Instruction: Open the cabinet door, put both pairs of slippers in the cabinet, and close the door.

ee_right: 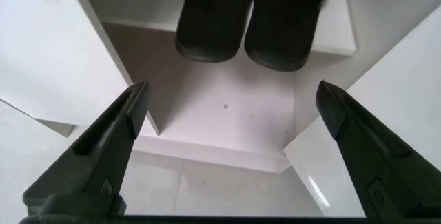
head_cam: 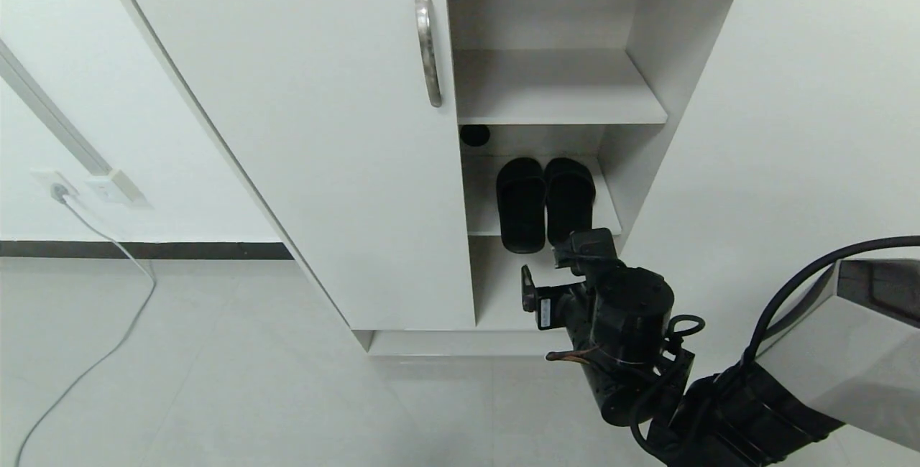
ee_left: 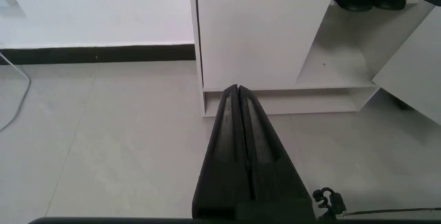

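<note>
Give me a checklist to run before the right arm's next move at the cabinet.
1. Right cabinet door open: ok, it is swung out and the shelves are exposed.
2. Black slippers stowed: ok, they lie side by side on the middle shelf, with their ends overhanging its front edge.
3. Both pairs in: not ok, one pair lies there.
4. Right gripper free: ok, it is open and empty, facing the bottom compartment below the slippers.
5. Left gripper free: ok, it is shut on nothing, above the floor.
6. Ready to close the door: not ok, see item 3.
</note>
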`<state>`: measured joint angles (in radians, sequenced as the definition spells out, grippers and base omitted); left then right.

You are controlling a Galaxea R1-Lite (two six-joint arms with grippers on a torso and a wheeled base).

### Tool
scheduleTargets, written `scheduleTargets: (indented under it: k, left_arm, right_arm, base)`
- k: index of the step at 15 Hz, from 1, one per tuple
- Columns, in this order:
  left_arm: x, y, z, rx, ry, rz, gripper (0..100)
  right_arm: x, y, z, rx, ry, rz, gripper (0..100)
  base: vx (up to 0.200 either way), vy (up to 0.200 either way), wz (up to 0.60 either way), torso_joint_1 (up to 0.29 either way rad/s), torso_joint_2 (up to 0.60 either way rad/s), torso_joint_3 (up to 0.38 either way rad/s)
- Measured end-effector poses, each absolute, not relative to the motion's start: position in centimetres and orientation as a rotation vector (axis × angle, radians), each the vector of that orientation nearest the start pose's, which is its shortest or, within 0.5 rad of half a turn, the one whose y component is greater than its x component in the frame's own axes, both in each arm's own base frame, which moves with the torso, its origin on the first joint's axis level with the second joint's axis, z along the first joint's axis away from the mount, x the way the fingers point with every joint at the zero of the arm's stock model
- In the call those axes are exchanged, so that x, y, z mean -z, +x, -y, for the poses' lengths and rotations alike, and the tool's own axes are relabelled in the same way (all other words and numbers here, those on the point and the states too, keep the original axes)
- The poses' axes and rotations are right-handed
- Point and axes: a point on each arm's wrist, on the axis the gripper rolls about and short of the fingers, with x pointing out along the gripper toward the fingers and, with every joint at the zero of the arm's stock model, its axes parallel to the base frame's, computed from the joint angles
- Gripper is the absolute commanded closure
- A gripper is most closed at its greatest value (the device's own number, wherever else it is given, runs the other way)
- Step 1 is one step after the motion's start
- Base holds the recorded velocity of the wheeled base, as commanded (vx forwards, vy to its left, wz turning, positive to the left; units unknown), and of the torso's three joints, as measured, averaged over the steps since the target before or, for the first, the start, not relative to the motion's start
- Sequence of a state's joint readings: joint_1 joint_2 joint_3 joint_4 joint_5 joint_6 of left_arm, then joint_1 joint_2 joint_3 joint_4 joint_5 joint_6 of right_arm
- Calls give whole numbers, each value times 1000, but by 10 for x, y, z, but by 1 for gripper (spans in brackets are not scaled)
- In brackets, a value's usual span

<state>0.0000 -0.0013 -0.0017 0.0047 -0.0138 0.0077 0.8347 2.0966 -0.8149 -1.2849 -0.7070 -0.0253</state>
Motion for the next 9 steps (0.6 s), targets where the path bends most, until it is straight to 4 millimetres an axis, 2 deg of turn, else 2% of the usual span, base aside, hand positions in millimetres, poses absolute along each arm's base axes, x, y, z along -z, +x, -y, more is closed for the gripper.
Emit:
scheduleTargets:
  k: [9]
  left_arm:
    - [-75, -23, 0, 13, 15, -2, 100]
  right_arm:
    - [-110, 259, -262, -124, -33, -7, 0]
  base:
    - [0, 0, 0, 1, 2, 202]
